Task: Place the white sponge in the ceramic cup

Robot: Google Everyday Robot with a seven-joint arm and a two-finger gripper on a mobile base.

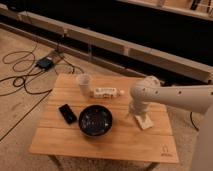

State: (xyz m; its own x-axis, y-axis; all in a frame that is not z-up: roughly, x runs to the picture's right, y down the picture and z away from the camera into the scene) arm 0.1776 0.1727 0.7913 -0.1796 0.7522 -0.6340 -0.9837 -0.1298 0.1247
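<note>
Now, right of centre, the gripper (135, 112) hangs partly open and empty, the white sponge (144, 121) lying diagonally just to its lower right, the ceramic cup (84, 82) well apart at upper left.

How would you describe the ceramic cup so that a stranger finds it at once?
On the wooden table, the ceramic cup stands near the far edge, just left of the white labelled bottle; the gripper hangs on the right side, beside the white sponge. The cup is the only pale, upright, tapered vessel, much narrower than the dark bowl in front of it.
</note>
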